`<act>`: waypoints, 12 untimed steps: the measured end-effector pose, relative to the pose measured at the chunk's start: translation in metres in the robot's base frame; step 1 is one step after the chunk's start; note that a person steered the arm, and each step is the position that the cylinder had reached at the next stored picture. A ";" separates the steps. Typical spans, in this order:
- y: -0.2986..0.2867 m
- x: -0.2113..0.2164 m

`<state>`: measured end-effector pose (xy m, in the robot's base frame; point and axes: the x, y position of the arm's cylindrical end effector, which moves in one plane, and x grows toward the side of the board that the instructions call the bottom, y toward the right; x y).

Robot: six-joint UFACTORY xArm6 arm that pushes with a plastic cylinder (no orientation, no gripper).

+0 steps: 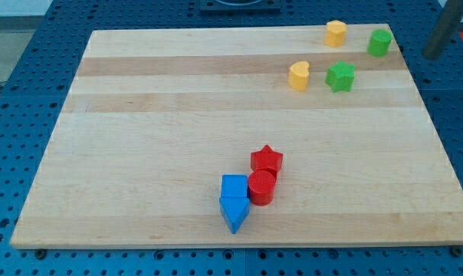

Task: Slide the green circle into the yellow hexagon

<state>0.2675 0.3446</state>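
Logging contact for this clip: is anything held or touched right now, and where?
Nothing. My tip sits off the board's right edge, apart from the green circle and yellow hexagon.

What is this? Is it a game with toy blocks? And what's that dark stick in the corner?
It is a robot's work table. One camera looks down at a wooden board from the front. The dark stick at the view's top right is the robot arm's rod; it has no claw, it only pushes blocks. Its tip sits just off the board's right edge, right of the green circle. The robot should push that block left into the yellow hexagon. Below those lie a yellow heart and a green star. Near the bottom huddle a red star, a red cylinder and two blue blocks. Nothing is held.
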 end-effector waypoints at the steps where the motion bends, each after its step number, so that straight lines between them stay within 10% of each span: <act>1: -0.005 -0.056; 12: -0.201 -0.058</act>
<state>0.2092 0.1438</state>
